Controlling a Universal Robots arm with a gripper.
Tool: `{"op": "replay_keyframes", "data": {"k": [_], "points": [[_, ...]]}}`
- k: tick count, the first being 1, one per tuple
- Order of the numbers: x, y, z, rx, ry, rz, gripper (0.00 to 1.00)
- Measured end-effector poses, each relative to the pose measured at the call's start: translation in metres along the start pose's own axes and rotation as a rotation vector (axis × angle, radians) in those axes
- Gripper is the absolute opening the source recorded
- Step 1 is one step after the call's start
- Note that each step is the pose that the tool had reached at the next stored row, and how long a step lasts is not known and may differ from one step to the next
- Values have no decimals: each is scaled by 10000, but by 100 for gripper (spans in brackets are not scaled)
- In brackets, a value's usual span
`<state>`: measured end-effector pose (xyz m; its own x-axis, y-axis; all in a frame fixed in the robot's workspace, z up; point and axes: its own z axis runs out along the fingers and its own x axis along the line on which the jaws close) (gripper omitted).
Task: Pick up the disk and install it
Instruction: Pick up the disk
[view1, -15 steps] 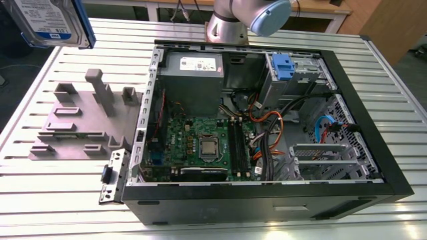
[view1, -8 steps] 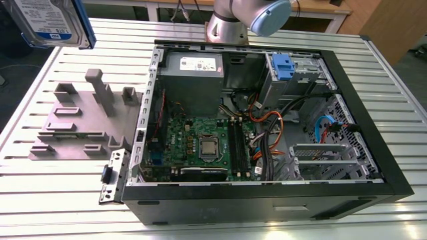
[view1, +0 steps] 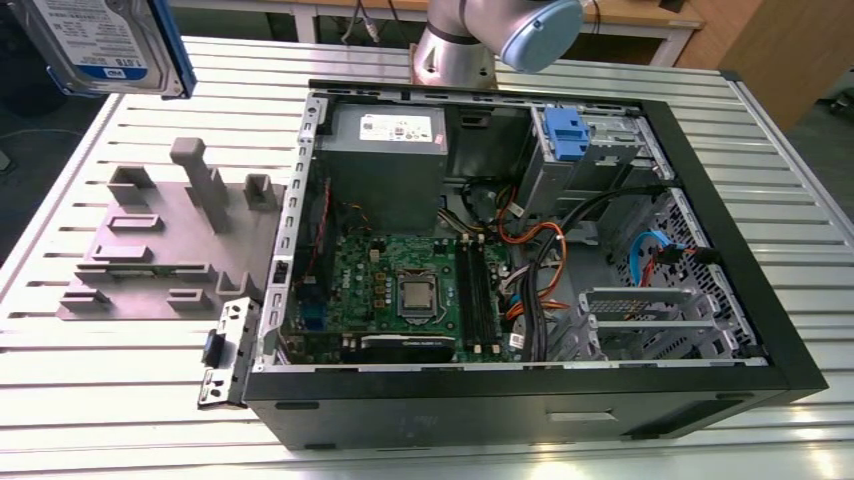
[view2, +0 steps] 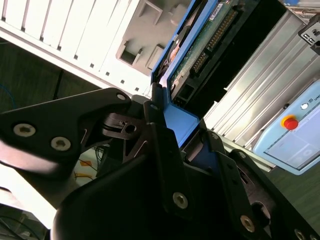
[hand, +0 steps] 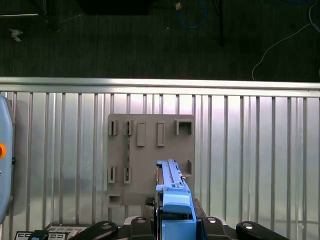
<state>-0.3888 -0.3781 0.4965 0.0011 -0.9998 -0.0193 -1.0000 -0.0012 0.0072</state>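
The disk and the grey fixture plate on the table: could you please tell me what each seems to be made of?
On the disk, the silver body looks like bare metal under a glossy paper label; its blue rails look like matte moulded plastic. The fixture plate is uniform matte grey with blocky raised shapes, so probably plastic.

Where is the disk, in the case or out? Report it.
Out. In the exterior view the disk hangs at upper left, apart from the computer case; the gripper is shut on its blue carrier.
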Motion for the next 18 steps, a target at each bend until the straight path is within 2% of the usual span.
{"op": "replay_keyframes", "data": {"k": [18], "points": [[2,-97,-1,0,0,0,37]]}}
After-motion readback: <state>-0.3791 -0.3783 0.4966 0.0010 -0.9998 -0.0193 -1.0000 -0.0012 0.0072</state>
